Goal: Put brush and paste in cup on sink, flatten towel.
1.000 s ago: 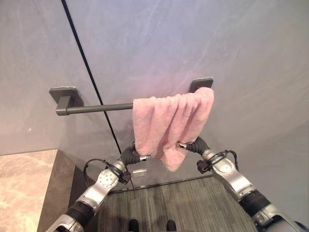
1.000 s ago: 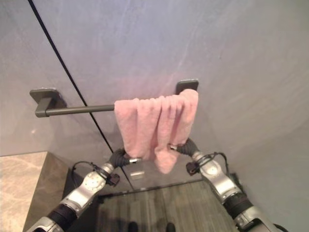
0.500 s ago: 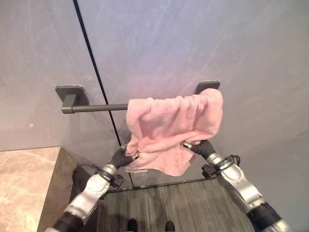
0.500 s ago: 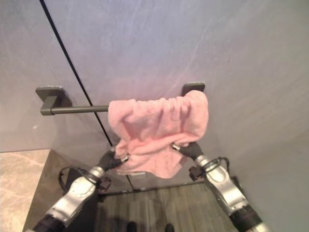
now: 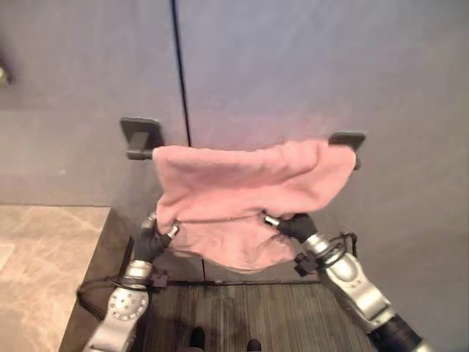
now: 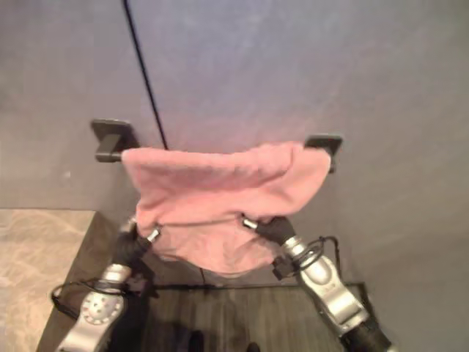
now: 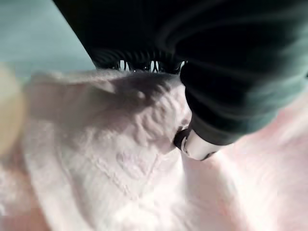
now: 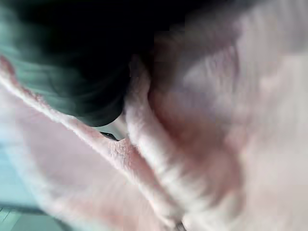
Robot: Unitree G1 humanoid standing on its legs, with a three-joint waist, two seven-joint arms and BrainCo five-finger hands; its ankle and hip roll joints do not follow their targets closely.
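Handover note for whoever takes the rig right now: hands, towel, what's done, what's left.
Left hand: pinching the left lower part of the pink towel.
Right hand: gripping the towel's lower edge toward the right.
Towel: draped over the wall rail, spread across nearly its whole length; the top edge is fairly even, the lower part sags in a bunched fold between the hands.
Done: towel spread along the rail.
Left: smooth the hanging lower part, release both hands. Brush, paste and cup status can't be judged from these views.
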